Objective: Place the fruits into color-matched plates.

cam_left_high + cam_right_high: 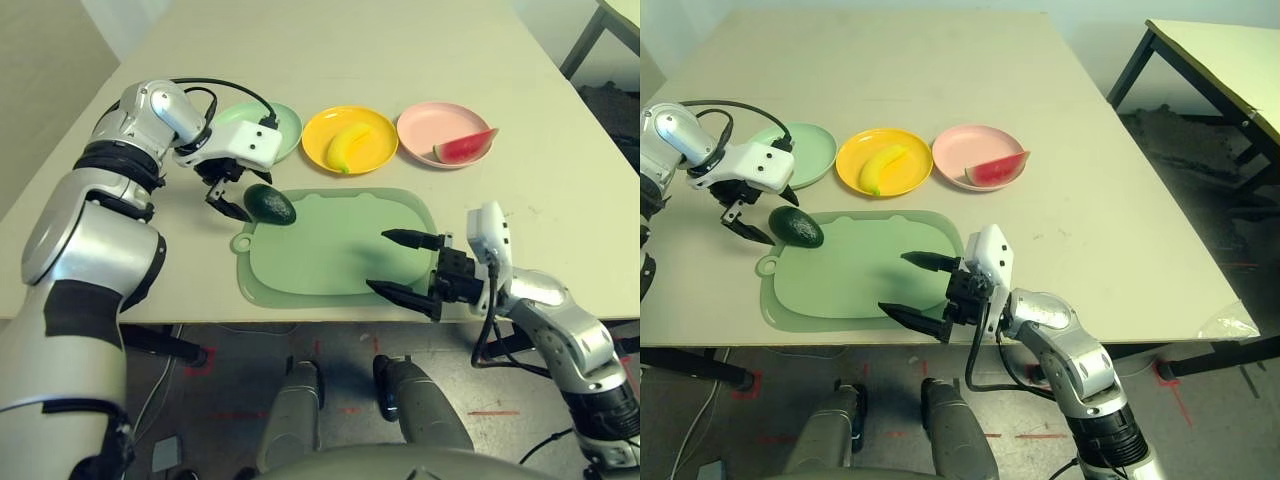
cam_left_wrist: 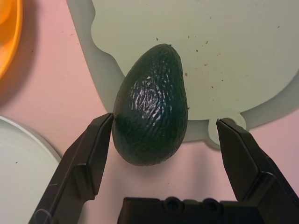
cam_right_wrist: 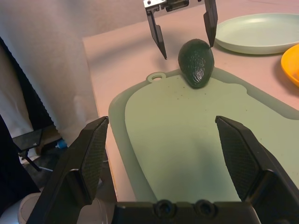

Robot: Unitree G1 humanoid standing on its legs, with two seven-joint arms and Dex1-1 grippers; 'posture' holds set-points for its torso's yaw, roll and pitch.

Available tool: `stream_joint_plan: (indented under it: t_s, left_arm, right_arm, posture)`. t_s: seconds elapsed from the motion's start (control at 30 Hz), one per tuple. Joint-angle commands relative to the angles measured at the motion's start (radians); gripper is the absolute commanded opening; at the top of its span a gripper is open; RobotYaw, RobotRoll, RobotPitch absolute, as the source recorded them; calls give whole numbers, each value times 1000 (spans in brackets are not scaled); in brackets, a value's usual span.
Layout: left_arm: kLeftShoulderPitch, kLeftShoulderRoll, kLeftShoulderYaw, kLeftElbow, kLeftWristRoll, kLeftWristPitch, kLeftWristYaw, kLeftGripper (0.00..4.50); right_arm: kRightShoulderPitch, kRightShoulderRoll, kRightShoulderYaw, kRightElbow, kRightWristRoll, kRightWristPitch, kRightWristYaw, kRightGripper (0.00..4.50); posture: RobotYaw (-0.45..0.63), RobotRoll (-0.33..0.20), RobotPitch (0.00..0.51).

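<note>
Avocado (image 1: 270, 204) sits at the far left corner of the green cutting board (image 1: 335, 245), half over its edge, right by the board's handle loop. And there is the left claw (image 1: 231, 199), pointing steeply down, fingers spread wide on either side of the fruit's blunt end. In the left wrist view one finger (image 2: 88, 156) stands right at the avocado's skin while the other (image 2: 243, 156) stands clear of it, so no squeeze on it yet.

Over on the other side, the right claw (image 1: 405, 265) hangs level above the near right part of the board, fingers wide apart, nothing between them, aimed across toward the avocado.

Across the middle of the desk (image 1: 400, 70), the three plates line up. The mint green plate (image 1: 285, 128) lies just behind the left claw and looks bare. The yellow plate (image 1: 372, 150) next to it carries the banana (image 1: 347, 143). The pink plate (image 1: 425, 125) on the right holds the watermelon wedge (image 1: 465, 148), rind toward the near rim.
</note>
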Motion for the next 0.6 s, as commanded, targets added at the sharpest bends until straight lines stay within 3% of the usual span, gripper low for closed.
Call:
stream_joint_plan:
  t_s: [0.03,0.6]
  left_arm:
    - [15,-1,14,14,34,-19,-7,4487]
    - [35,-26,103,32,127,-31,-7,4487]
  right_arm:
    - [-1,-6,-9,-26,12,13,-6,4500]
    - [17,-12,-15,-49,15,21,-15,4500]
  posture:
    - [-262,0,193]
    - [-276,0,196]
